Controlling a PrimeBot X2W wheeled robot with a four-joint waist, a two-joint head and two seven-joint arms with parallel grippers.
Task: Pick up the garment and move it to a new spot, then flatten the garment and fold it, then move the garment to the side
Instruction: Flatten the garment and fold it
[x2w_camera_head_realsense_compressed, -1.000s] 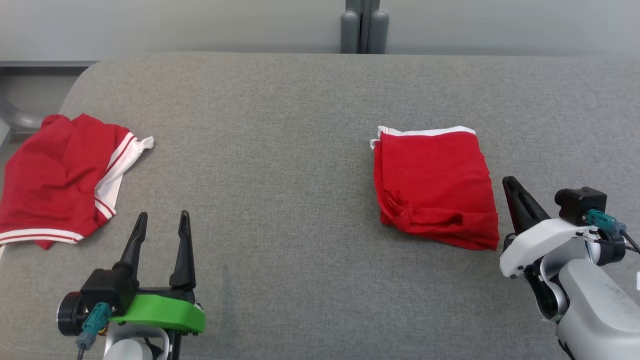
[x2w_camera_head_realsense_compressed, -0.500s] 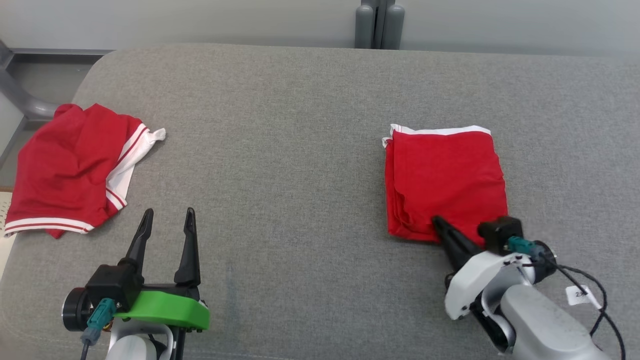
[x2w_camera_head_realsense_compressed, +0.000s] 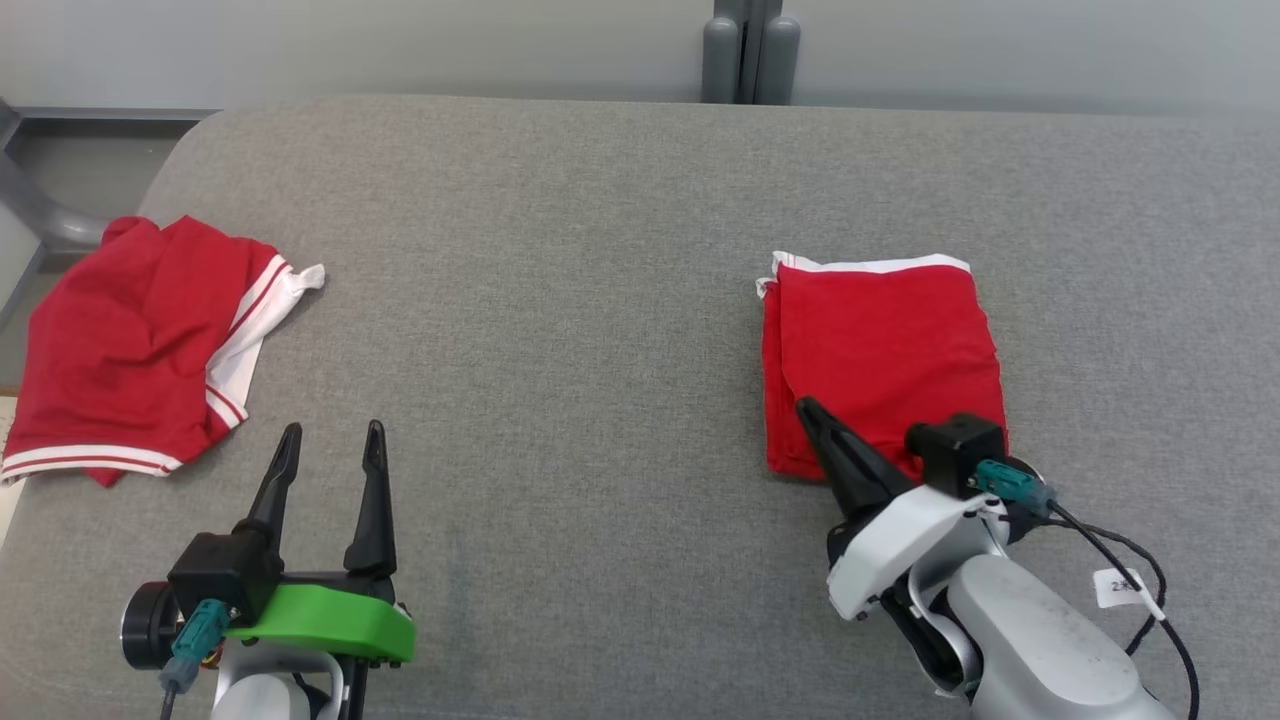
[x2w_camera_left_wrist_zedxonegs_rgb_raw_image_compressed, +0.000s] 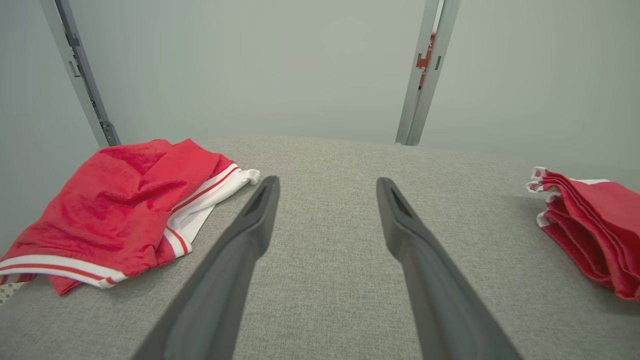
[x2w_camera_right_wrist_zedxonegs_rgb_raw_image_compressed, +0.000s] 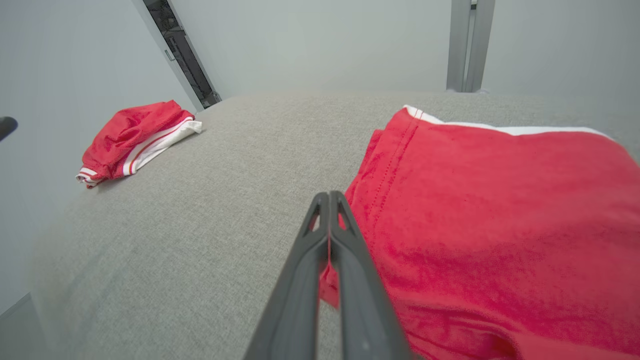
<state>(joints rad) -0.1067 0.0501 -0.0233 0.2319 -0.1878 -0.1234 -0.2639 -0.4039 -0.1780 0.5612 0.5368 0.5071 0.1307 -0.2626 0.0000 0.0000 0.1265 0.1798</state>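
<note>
Since a second ago the right end effector (x2w_camera_head_realsense_compressed: 806, 408) has crossed from just off the right edge of the folded garment (x2w_camera_head_realsense_compressed: 885, 350) to its near-left corner, and its jaws have gone from almost shut to fully shut. The head camera has also shifted a little.

Across the grey bench (x2w_camera_head_realsense_compressed: 560, 300) lie two red pieces with white trim, well apart. A crumpled garment (x2w_camera_head_realsense_compressed: 120, 350) sprawls at the far left edge. The folded garment sits right of centre as a tidy rectangular stack, with its white band along the far edge.

With that stack already squared up, the step in hand looks like the last one: moving the garment to the side.

The left end effector (x2w_camera_head_realsense_compressed: 331, 430) rests at the front left with its fingers spread wide and nothing between them, clear of both pieces.

The right end effector's fingers are pressed together over the stack's near-left corner. In the right wrist view a red sliver shows between them, but that is the stack behind them; they hold nothing.

The next move calls for care. The fingers must first open and grasp the stack, and then a low, slow drag across the bench seems safer than a high lift.
</note>
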